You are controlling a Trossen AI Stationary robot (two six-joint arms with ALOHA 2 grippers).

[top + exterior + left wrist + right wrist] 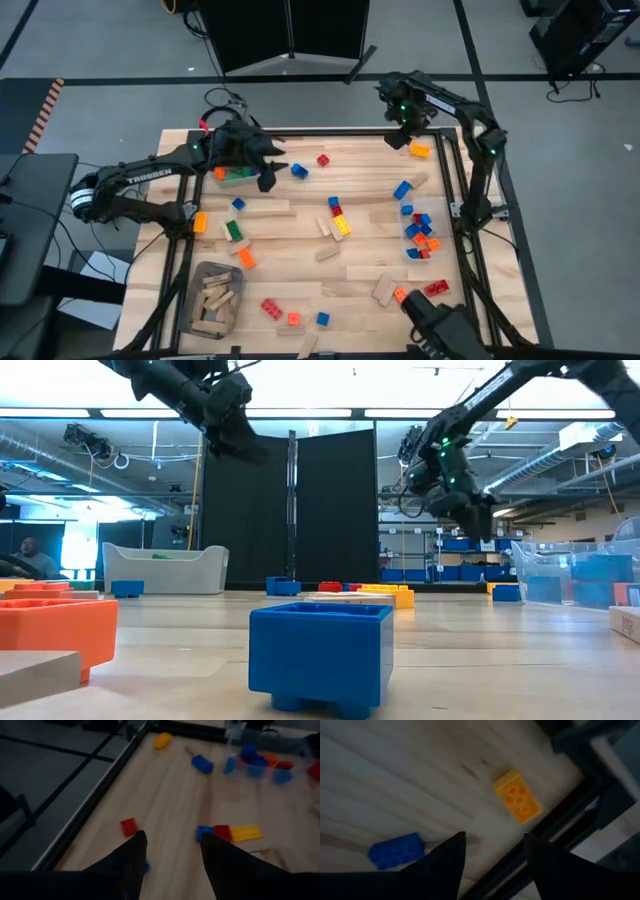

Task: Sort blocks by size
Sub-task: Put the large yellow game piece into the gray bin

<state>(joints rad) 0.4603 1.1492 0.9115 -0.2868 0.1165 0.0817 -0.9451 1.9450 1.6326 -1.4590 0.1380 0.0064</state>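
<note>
the right gripper, fingers apart and holding nothing, hovers at the far right corner above an orange brick, the left gripper likewise empty far left, while most blocks lie scattered unsorted, a few in the bins.

Left end effector raised, fingers apart, empty; right end effector likewise.
</note>
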